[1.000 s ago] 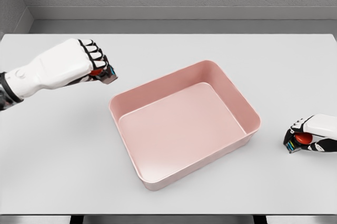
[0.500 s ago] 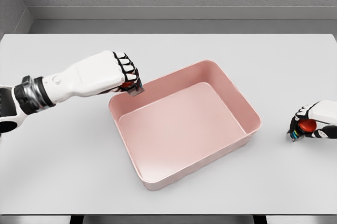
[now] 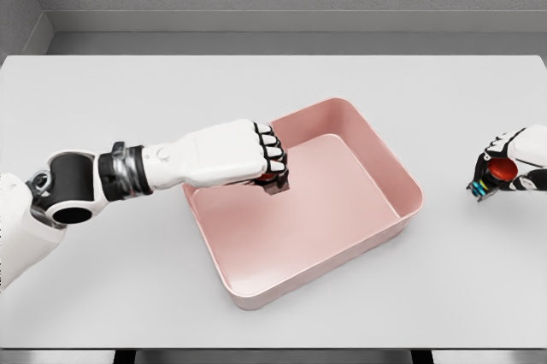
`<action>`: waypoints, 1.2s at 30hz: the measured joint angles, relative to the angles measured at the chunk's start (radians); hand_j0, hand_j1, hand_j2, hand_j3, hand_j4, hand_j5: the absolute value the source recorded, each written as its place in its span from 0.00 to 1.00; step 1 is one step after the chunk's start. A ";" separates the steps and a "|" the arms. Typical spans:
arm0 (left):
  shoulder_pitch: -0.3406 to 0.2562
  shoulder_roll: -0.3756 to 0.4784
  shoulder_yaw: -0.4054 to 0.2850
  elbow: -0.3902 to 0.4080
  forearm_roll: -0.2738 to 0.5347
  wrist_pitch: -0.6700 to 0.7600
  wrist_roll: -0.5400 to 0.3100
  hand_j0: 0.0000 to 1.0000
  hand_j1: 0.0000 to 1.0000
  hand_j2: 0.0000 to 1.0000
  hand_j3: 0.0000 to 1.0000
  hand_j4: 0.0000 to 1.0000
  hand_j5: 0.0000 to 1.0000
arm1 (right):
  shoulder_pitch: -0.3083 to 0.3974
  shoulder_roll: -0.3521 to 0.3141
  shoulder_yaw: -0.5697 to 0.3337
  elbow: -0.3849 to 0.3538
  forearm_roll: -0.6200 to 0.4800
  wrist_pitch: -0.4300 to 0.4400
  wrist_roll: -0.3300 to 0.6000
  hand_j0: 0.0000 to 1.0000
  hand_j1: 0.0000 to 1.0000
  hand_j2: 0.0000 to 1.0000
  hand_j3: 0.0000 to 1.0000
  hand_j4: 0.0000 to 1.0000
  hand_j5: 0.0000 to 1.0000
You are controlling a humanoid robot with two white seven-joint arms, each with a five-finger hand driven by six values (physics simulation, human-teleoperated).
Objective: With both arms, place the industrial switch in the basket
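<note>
A pink rectangular basket (image 3: 402, 178) lies on the white table, turned at an angle. My left hand (image 3: 267, 167) reaches over the basket's left part, fingers curled around an industrial switch (image 3: 275, 180); only its grey body and a bit of red button show under the fist. My right hand (image 3: 504, 167) hovers at the right edge of the view, to the right of the basket and clear of it. It is shut on a second industrial switch (image 3: 498, 171) with a red button and a dark housing.
The white table (image 3: 128, 296) stretches wide on all sides of the basket. Its front edge runs along the bottom of the view. A grey wall stands behind the far edge.
My left hand has carried its switch rightward from left of the basket to above the basket's inside. My right hand has lifted its switch up off the table.
</note>
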 measured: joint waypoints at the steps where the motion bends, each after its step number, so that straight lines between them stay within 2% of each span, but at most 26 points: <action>1: 0.006 -0.003 -0.007 0.000 -0.003 0.000 -0.002 0.38 0.38 0.38 0.38 0.38 0.38 | -0.005 0.001 -0.001 -0.001 0.000 0.000 0.000 0.45 0.45 0.45 0.45 0.45 0.45; 11: 0.006 -0.008 -0.026 0.039 -0.063 0.000 -0.008 0.40 0.40 0.40 0.40 0.40 0.40 | -0.061 0.009 -0.014 -0.029 -0.001 0.000 0.000 0.45 0.45 0.45 0.45 0.45 0.45; 12: 0.006 -0.009 -0.026 0.042 -0.064 0.000 -0.008 0.47 0.47 0.47 0.47 0.47 0.47 | -0.063 0.012 -0.014 -0.032 -0.002 0.000 0.000 0.45 0.45 0.45 0.45 0.45 0.45; 14: 0.008 -0.009 -0.027 0.041 -0.065 0.000 -0.007 0.73 0.73 0.73 0.73 0.73 0.73 | -0.074 0.015 -0.015 -0.037 -0.002 0.000 -0.001 0.45 0.45 0.45 0.45 0.45 0.45; 17: 0.015 -0.009 -0.027 0.033 -0.061 0.000 -0.004 0.89 0.89 0.89 0.89 0.89 0.89 | -0.084 0.021 -0.016 -0.042 -0.002 0.000 -0.001 0.45 0.45 0.45 0.45 0.45 0.45; 29: 0.003 0.006 -0.015 0.004 -0.038 0.001 0.003 0.92 0.92 0.92 0.92 0.92 0.92 | -0.118 0.069 -0.016 -0.055 -0.009 0.000 0.000 0.44 0.44 0.44 0.44 0.44 0.44; 31: -0.049 0.059 -0.009 0.003 0.020 0.001 0.003 0.93 0.93 0.93 0.93 0.93 0.93 | -0.120 0.081 -0.016 -0.056 -0.009 0.000 0.000 0.44 0.44 0.44 0.44 0.44 0.44; 32: -0.063 0.103 -0.007 0.002 0.062 0.001 0.004 0.99 0.99 0.99 0.99 0.99 0.99 | -0.124 0.087 -0.016 -0.056 -0.009 0.000 0.000 0.44 0.44 0.44 0.44 0.44 0.44; 36: -0.064 0.295 -0.005 0.002 0.209 0.001 0.025 1.00 1.00 1.00 1.00 1.00 1.00 | -0.132 0.112 -0.016 -0.056 -0.008 0.000 0.002 0.44 0.44 0.44 0.44 0.44 0.44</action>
